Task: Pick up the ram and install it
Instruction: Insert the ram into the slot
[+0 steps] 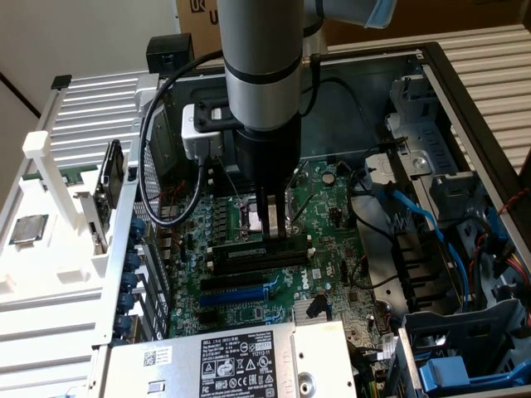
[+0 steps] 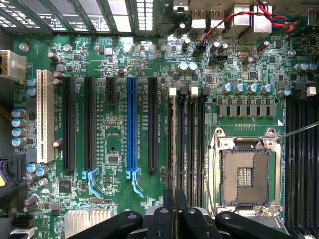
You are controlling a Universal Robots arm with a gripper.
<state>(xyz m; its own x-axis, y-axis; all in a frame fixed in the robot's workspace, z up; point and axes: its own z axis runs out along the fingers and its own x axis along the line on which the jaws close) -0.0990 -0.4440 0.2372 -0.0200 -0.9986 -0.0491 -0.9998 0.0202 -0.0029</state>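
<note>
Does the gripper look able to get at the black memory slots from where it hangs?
Probably yes. The gripper, jaws shut on what looks like the ram edge-on, hangs directly above the memory slots beside the empty processor socket; no cable crosses them.

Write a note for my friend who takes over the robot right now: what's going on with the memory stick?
Gripper: black jaws shut on the long, thin ram stick, seen edge-on.
Where: the stick lines up along one of the four long black plastic memory slots, the one farthest from the square silver-framed processor socket on the green motherboard.
Done: ram picked up and brought to its slot.
Left: I cannot tell whether it is pushed fully in; the gripper has not yet let go.
</note>
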